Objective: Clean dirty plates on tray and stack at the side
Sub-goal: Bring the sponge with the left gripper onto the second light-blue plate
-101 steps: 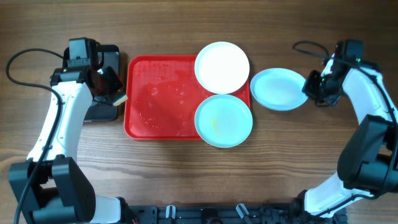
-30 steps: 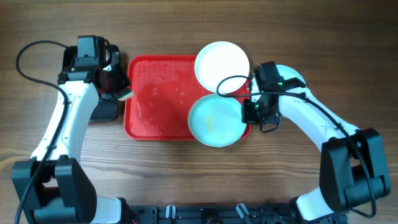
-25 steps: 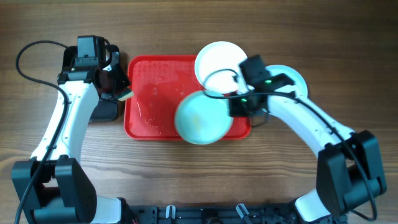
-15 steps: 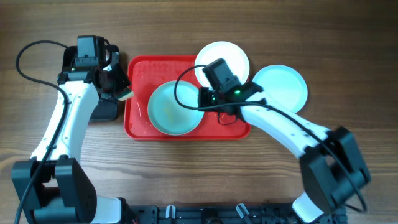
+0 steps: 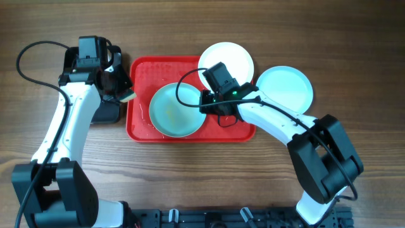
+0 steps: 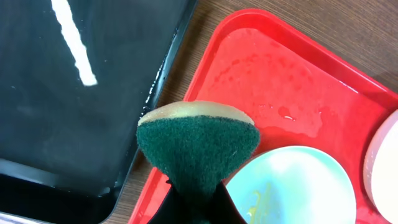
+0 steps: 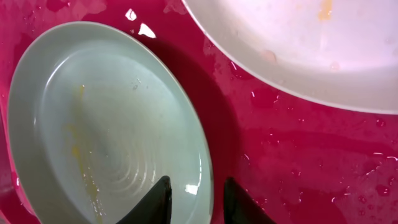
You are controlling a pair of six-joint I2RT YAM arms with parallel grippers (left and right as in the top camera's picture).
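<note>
Overhead: we look straight down on whole table. Left wrist: close, down past sponge onto black bin, red tray. Right wrist: nearest, on mint plate, which all views share.

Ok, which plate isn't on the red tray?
The pale blue plate farthest right, on the table; the white plate and other blue plate sit on the tray.
</note>
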